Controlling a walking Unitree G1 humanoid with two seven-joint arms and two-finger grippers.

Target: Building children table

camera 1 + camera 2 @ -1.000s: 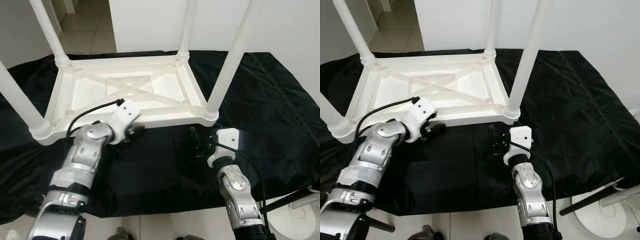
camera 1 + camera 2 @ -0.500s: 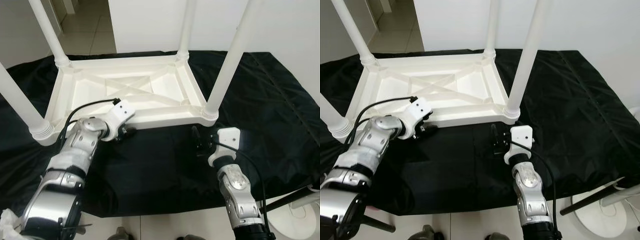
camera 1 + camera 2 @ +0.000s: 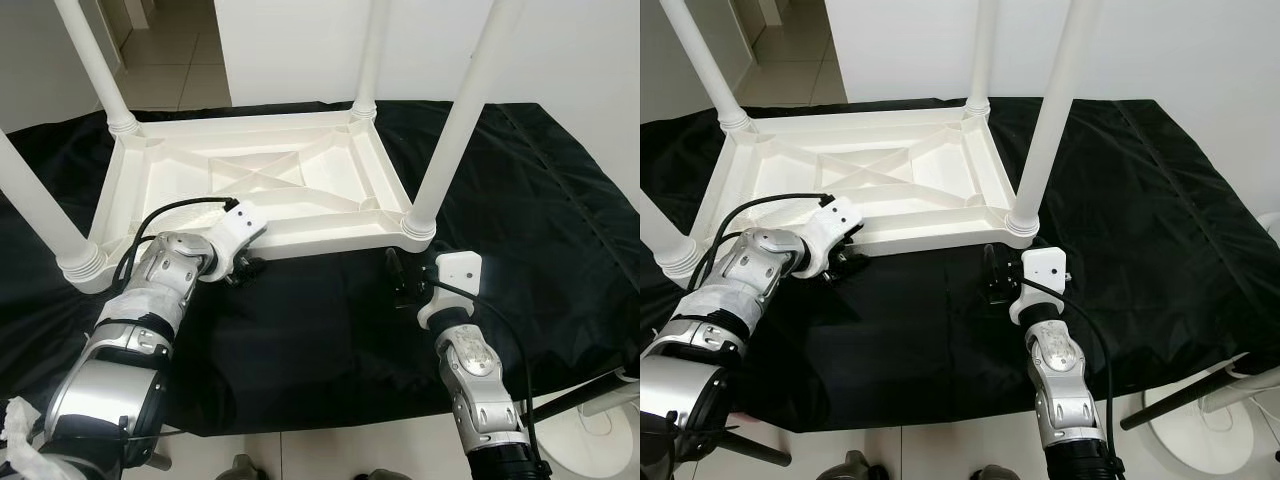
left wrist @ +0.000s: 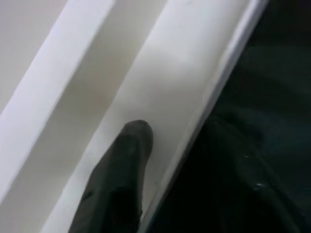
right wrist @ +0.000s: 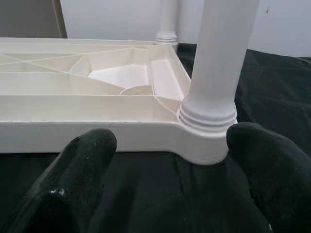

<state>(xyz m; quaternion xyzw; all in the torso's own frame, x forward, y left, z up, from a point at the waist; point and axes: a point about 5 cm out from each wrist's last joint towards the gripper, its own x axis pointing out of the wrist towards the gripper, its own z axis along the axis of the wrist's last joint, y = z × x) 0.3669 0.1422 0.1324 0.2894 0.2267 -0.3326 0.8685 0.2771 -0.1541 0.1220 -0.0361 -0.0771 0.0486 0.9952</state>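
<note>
A white plastic children's table (image 3: 330, 235) lies upside down on a black cloth (image 3: 560, 200), its four legs standing up. The near right leg (image 3: 455, 120) rises from the corner socket (image 5: 206, 126). My left gripper (image 3: 245, 268) is pressed against the table's near rim (image 4: 160, 87), left of its middle. My right gripper (image 3: 398, 280) hovers low over the cloth just in front of the near right corner. It is open, its fingers (image 5: 82, 170) spread to either side of that socket and holding nothing.
The cloth covers the work table under the children's table, with bare cloth to the right and in front. Pale tiled floor (image 3: 330, 455) shows at the near edge. A white round stand base (image 3: 600, 420) and a black rod (image 3: 570, 400) lie at the lower right. A white wall stands behind.
My left arm has swung down and to the left, and its gripper has slid a little left along the near rim. The right gripper has barely moved.
</note>
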